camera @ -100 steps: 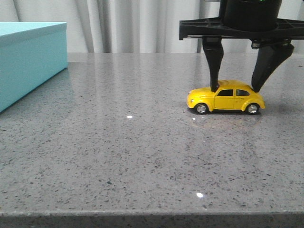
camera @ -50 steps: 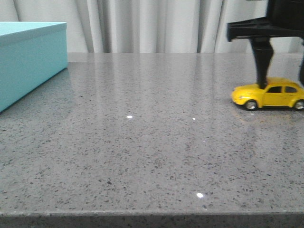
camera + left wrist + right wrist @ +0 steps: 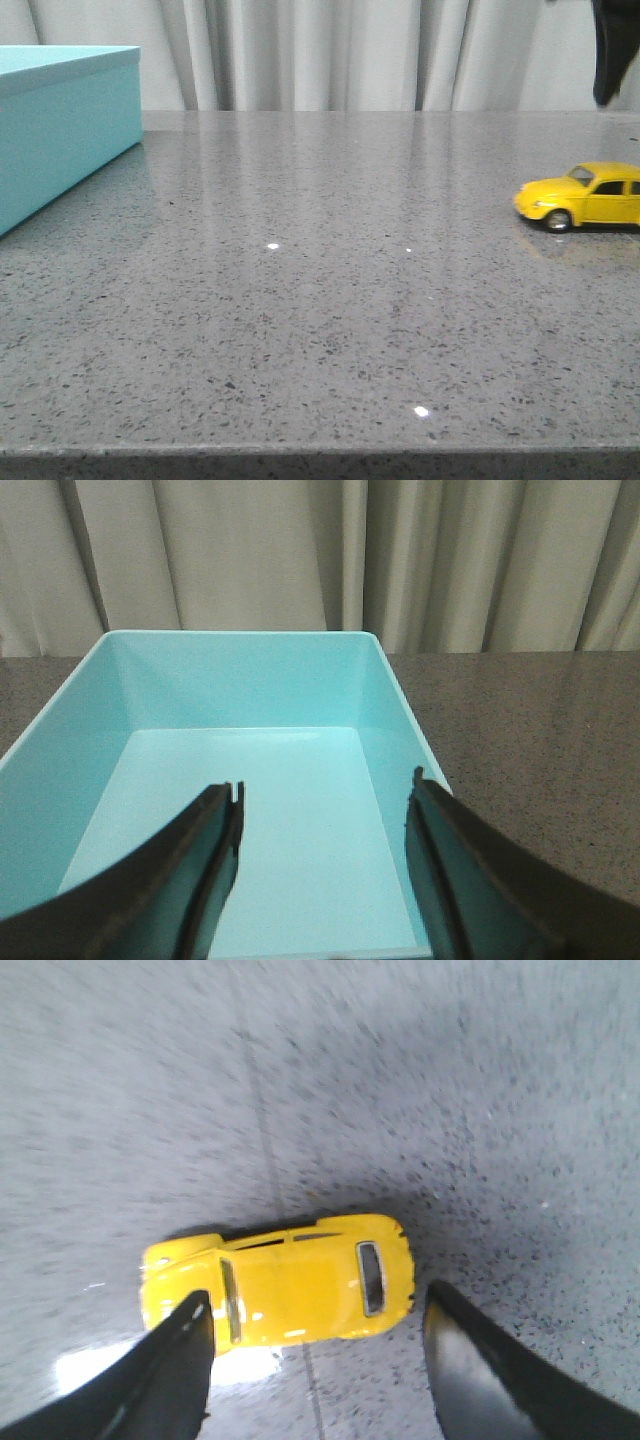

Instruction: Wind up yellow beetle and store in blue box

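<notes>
The yellow beetle stands on all four wheels at the right edge of the grey speckled tabletop, partly cut off by the front view, its nose pointing toward the left edge and its long axis running along the table's width. The right gripper hangs above it with jaws released and nothing between them; in the right wrist view the two dark fingers frame the car's near flank without touching it, and the gap between them lies along the car's length rather than across its narrow body. Only a dark fingertip of that arm shows at the top right of the front view, raised clear of the roof. The blue box sits open at the far left corner, well apart from the car, its turquoise interior bare in the left wrist view. The left gripper hovers over that box, jaws spread and holding nothing. The right arm is plainly the nearer one, so any regrasp for the wind-up likely falls to it.
</notes>
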